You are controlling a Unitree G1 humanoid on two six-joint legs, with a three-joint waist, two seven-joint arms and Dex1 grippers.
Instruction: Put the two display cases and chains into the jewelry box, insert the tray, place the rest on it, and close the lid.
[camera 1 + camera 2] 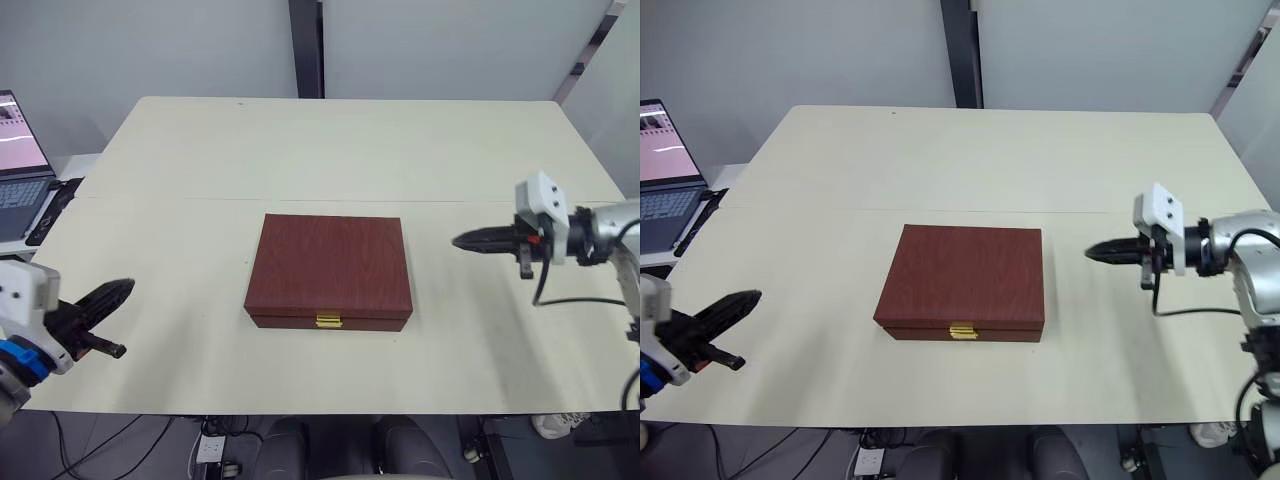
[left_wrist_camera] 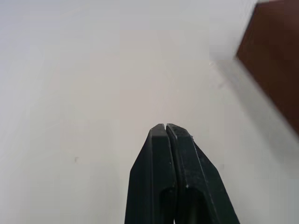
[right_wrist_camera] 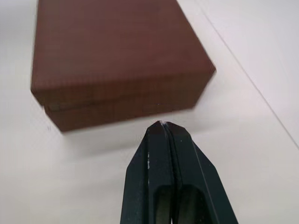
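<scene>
**Closed box mid-bench, both grippers empty**

The reddish-brown wood-grain rectangular jewelry box [image 1: 329, 268] sits at the middle of the cream bench [image 1: 330, 150], its lid [image 1: 331, 252] down and its small gold clasp [image 1: 329, 320] facing the robot. The right gripper [image 1: 462, 241] hovers just right of the box, fingers pressed together, holding nothing. The left gripper [image 1: 120, 288] hangs well left of the box, fingers likewise closed and empty. An open laptop [image 1: 20, 170] stands beyond the bench's left edge.

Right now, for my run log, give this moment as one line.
jewelry box: lid closed | left pincer: shut, empty | right pincer: shut, empty, beside box
</scene>
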